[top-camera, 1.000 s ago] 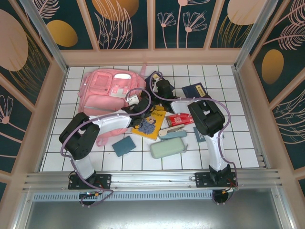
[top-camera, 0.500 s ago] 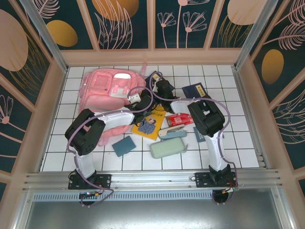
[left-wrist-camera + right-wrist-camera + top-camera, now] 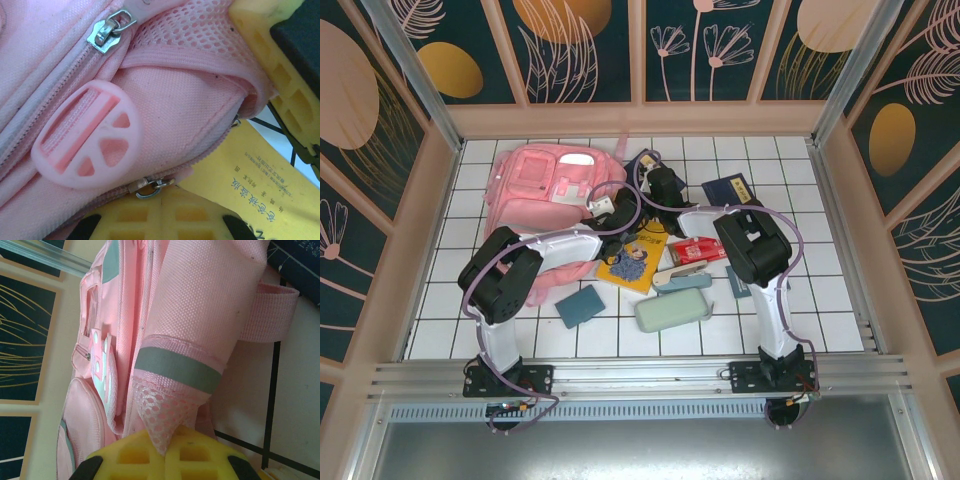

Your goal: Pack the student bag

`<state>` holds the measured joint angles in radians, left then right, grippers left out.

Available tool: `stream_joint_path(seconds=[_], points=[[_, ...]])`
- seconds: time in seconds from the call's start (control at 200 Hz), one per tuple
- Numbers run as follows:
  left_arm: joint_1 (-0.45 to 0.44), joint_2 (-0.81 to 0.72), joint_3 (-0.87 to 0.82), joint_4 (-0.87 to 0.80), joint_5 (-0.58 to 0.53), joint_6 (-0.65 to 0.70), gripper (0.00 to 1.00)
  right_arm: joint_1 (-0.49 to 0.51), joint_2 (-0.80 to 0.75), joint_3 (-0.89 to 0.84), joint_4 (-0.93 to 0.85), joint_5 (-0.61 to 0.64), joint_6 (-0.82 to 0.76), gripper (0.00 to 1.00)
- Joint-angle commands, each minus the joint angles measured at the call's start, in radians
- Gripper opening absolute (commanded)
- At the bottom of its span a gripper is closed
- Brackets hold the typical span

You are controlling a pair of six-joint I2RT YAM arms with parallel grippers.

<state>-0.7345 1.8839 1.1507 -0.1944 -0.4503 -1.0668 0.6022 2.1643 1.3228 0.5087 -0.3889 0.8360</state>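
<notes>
Left end effector (image 3: 210, 135) and right end effector (image 3: 162, 442) clamp the student bag (image 3: 535, 195), grips half hidden.

Around me, white grid tiles (image 3: 830, 300) underfoot — dark teal wall panels (image 3: 595, 50) with gold-and-pink flowers, framed in pale wood.

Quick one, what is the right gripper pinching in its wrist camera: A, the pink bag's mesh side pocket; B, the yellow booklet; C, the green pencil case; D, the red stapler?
A: the right gripper is shut on the pink mesh pocket on the side of the student bag.
</notes>
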Motion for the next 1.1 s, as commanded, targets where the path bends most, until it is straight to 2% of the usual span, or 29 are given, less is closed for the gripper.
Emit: stream_joint_path(seconds=[0.0,0.375,0.541,0.631,0.721,0.886,1.091], points=[[0.017,-0.04,-0.04,0.014,-0.023,0.005,0.0,0.005,-0.05,0.013,0.031,-0.021,-0.022,0.0],[0.017,-0.271,-0.278,0.071,0.015,-0.017,0.0,-0.026,-0.05,-0.004,0.034,-0.005,-0.025,0.0],[0.018,-0.318,-0.307,0.055,0.015,0.012,0.0,-0.026,-0.045,-0.002,0.039,-0.02,-0.028,0.0],[0.017,-0.328,-0.303,0.059,0.02,0.049,0.0,-0.026,-0.053,-0.004,0.024,-0.017,-0.043,0.24],[0.02,-0.329,-0.286,0.062,0.037,0.104,0.03,-0.026,-0.078,-0.029,0.007,-0.009,-0.081,0.34],[0.048,-0.307,-0.266,0.046,0.074,0.156,0.07,-0.032,-0.144,-0.127,-0.009,-0.015,-0.201,0.38],[0.076,-0.3,-0.294,0.093,0.117,0.19,0.07,-0.036,-0.219,-0.286,0.026,-0.132,-0.388,0.39]])
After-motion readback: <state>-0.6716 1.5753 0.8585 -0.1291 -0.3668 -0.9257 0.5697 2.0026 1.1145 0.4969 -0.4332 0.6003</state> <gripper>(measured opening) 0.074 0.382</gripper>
